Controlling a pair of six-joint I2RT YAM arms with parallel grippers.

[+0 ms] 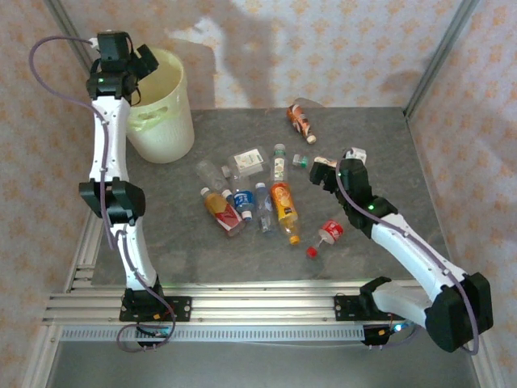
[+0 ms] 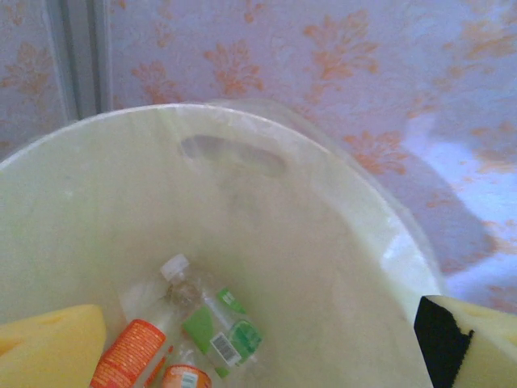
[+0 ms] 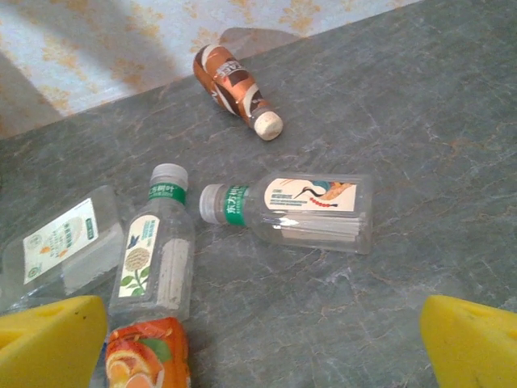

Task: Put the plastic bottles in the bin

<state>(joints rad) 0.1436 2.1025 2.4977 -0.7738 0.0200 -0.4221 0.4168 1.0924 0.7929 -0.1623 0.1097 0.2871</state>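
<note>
Here, grey stone-look tabletop, floral wallpaper behind; left pincer and right pincer spread.

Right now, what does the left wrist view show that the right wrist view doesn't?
Left wrist: inside the bin, an orange-label bottle and a green-label bottle at its bottom. Right wrist: the table, where a brown bottle, a crane-label bottle and others lie. Both: wallpaper, and open yellow pads at the lower corners: left fingers, right fingers.

Pale wallpaper with orange floral sprigs, crossed by soft shadows, fills the upper frame behind a grey marbled tabletop flanked by slanting metal posts.
</note>
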